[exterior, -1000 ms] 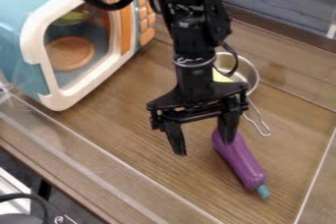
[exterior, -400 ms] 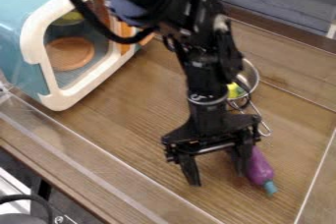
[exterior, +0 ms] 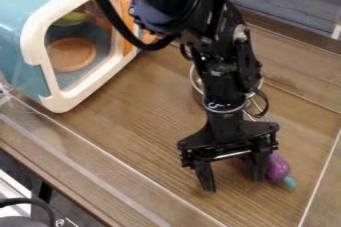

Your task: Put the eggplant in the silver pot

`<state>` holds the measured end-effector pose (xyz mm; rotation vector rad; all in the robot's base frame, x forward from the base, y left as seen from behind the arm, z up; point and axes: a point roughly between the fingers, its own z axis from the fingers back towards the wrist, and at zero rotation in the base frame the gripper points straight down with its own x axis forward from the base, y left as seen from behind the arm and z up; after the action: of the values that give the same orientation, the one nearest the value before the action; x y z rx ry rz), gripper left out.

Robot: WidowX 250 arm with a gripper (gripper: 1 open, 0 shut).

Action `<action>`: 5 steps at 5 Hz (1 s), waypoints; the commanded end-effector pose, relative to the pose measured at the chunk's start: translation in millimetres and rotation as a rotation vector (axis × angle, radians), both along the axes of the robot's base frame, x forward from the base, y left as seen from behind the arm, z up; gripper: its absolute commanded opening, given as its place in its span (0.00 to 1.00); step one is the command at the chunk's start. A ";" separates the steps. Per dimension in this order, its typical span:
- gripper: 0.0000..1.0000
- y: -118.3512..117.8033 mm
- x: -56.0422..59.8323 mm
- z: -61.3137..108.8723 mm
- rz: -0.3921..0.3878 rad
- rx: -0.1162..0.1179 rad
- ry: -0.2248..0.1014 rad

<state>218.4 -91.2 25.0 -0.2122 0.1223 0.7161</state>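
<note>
My gripper (exterior: 236,176) points down at the wooden table, open, with its two black fingers spread wide and nothing between them. The purple eggplant (exterior: 277,168) lies on the table right beside the right finger, mostly hidden behind it. Only its end with the teal stem cap (exterior: 288,181) shows. The silver pot (exterior: 196,80) stands further back, almost wholly covered by the arm. Just a sliver of its rim and a bit of wire handle (exterior: 257,102) are visible.
A toy microwave (exterior: 67,32), teal and cream, stands open at the left with an orange dish (exterior: 70,52) inside. A clear low wall (exterior: 80,161) runs along the table's front and right edges. Bare wood lies left of the gripper.
The gripper has moved toward the front right and lower, staying open. It now stands over the eggplant and hides most of it. The arm now covers the pot.
</note>
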 end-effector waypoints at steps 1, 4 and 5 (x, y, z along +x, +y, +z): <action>1.00 1.8 11.1 1.2 0.020 -0.011 -0.036; 1.00 7.5 4.0 -1.3 -0.024 -0.010 -0.041; 1.00 3.8 4.8 -1.5 -0.059 -0.009 -0.042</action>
<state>220.1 -85.7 20.6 -0.2245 0.1088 0.6731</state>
